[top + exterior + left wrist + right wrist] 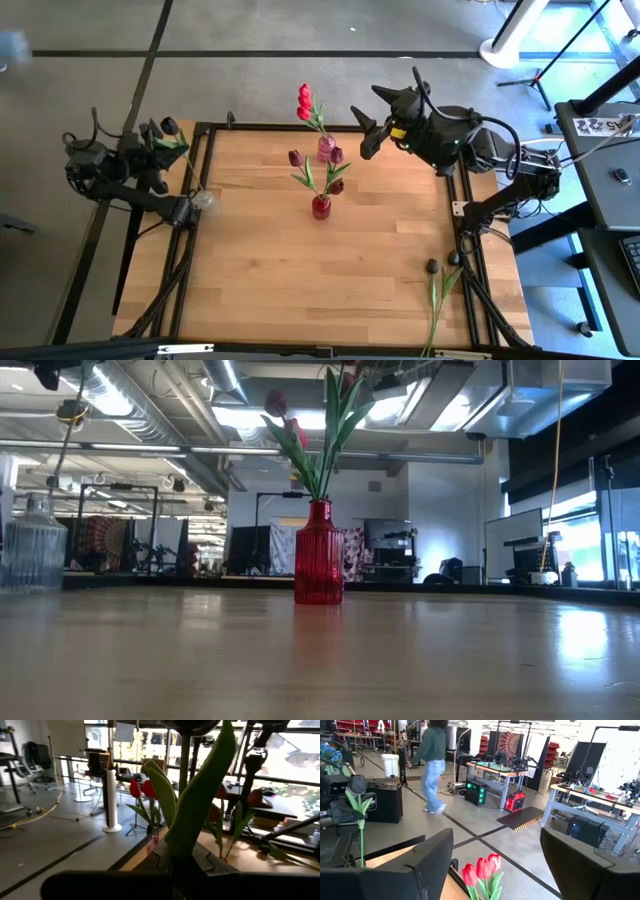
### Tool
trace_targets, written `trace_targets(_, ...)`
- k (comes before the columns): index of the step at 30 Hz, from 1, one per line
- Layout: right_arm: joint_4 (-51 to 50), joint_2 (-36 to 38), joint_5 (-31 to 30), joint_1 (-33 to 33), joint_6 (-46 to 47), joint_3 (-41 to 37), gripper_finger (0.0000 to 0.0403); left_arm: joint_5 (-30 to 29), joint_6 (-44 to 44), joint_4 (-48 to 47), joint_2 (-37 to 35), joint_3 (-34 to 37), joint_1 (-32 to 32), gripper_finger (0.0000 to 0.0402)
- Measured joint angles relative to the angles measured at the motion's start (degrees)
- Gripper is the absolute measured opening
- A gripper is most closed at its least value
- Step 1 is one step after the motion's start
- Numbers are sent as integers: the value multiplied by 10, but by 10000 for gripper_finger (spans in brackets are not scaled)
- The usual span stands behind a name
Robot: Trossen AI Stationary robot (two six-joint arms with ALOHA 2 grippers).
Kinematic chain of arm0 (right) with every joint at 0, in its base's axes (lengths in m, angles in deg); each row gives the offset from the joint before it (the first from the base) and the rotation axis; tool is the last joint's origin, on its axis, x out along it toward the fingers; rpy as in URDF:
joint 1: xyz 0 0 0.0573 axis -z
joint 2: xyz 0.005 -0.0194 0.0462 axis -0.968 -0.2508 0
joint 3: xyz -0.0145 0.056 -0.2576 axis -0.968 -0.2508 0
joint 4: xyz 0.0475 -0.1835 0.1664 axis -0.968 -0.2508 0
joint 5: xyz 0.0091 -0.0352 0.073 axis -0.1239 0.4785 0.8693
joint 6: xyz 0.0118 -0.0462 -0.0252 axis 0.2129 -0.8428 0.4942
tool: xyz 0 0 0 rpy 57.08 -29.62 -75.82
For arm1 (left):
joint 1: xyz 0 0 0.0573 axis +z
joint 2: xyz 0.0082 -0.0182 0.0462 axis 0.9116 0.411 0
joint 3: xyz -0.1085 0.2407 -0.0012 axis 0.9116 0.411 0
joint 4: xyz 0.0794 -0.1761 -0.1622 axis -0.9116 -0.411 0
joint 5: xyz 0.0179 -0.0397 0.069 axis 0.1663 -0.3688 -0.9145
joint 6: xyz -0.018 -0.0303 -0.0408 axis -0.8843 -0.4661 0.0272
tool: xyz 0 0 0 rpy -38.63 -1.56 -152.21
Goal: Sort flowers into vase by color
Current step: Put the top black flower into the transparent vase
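Note:
My left gripper [152, 140] hangs beyond the table's left edge, shut on a tulip with a black head [170, 125]; the right wrist view shows that tulip [357, 785] upright. A pink vase [326, 147] near the far edge holds red tulips [305, 100]. A red vase [320, 207] at mid-table holds maroon tulips [336, 155]. Two more tulips lie flat at the near right corner. My right gripper [368, 128] is open, raised just right of the pink vase, with the red tulips [480, 870] between its fingers' line of sight. My left gripper [175, 870] pinches the black tulip's green stem [184, 795], with a long leaf [200, 805] rising beside it from between the fingers. The tulip stands upright above the fingers, lifted clear of the table. The exact place of contact is hidden by the gripper body.
A clear ribbed glass vase [203, 200] stands at the table's left edge, also in the low view [32, 545]. Black frame rails [200, 135] run around the wooden top. A person [432, 765] walks in the room beyond the table.

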Motion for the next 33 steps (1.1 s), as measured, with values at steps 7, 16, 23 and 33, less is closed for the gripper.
trace_targets(7, -2, 0, 0, 1, -4, 0, 298, -7, -27, -8, 0, 0, 0, 9)
trace_targets(16, -3, 0, 0, 1, -9, 0, 298, 43, -87, -12, 0, 0, 0, 9)
trace_targets(23, -2, 0, 1, 1, -19, 0, 298, 30, -45, 7, 0, -1, 0, 9)
trace_targets(33, -2, 0, 1, 1, -19, 0, 298, 13, -74, -57, 0, -17, 0, 9)
